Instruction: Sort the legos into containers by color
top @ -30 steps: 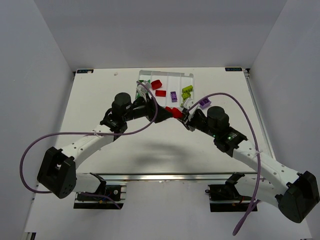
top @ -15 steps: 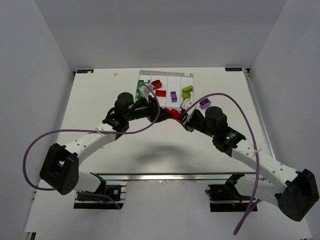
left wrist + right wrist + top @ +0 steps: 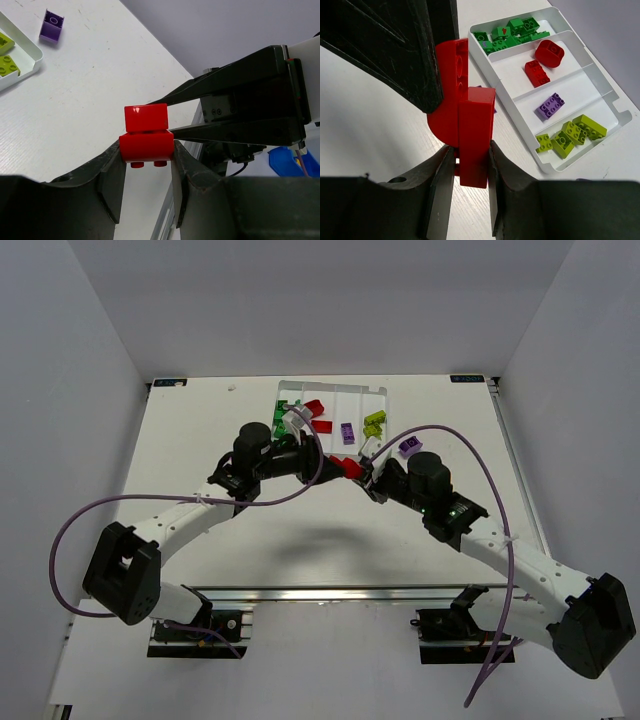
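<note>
Two red legos stuck together (image 3: 345, 466) hang over the table just in front of the white tray (image 3: 345, 400). My left gripper (image 3: 326, 461) is shut on one red brick (image 3: 146, 146). My right gripper (image 3: 363, 473) is shut on the other red brick (image 3: 476, 135). In the left wrist view my left gripper (image 3: 146, 150) faces the right one's black fingers (image 3: 225, 115). In the right wrist view my right gripper (image 3: 470, 160) meets the left one's fingers (image 3: 410, 50). The tray (image 3: 580, 85) holds green (image 3: 507, 32), red (image 3: 542, 60), purple (image 3: 550, 106) and yellow-green (image 3: 570, 135) bricks in separate compartments.
A loose purple brick (image 3: 409, 446) lies on the table right of the tray's near corner; it also shows in the left wrist view (image 3: 51, 25). Purple cables arch over both arms. White walls enclose the table on three sides.
Both arms have shifted slightly toward the tray. The joined red bricks stay gripped between the two grippers at almost the same spot.
</note>
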Motion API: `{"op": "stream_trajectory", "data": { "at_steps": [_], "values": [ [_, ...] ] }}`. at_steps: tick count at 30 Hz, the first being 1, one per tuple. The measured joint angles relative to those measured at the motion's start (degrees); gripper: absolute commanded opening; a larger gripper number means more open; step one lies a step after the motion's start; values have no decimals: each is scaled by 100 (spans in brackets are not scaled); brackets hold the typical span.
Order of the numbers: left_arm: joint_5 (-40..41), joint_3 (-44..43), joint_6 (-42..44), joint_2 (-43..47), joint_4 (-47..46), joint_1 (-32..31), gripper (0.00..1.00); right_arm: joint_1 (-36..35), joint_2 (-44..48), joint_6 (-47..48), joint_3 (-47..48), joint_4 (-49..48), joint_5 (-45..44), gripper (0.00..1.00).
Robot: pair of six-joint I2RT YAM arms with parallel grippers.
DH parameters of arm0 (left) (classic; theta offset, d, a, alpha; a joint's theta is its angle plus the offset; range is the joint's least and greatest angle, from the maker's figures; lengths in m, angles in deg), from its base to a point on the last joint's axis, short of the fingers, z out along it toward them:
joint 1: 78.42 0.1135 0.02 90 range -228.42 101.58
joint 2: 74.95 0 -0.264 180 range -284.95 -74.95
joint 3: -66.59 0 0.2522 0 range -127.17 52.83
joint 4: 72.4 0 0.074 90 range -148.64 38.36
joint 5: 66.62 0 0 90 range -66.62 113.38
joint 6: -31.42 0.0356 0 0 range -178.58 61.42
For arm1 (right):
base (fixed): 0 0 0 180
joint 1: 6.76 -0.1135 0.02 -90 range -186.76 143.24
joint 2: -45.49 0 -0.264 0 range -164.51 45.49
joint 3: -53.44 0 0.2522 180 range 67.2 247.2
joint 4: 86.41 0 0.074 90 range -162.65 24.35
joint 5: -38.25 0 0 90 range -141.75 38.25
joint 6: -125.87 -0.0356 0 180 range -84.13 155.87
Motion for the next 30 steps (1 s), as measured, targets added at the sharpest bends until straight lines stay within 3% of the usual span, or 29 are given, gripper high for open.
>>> {"op": "stream_trajectory", "data": {
  "at_steps": [19, 30],
  "values": [
    [409, -131, 564, 44, 527, -7, 0, 470, -111, 2, 2, -149, -98, 0],
    [1102, -131, 780, 238, 922, 42, 0, 793, -925, 92, 472, -92, -291, 0]
  ]
}}
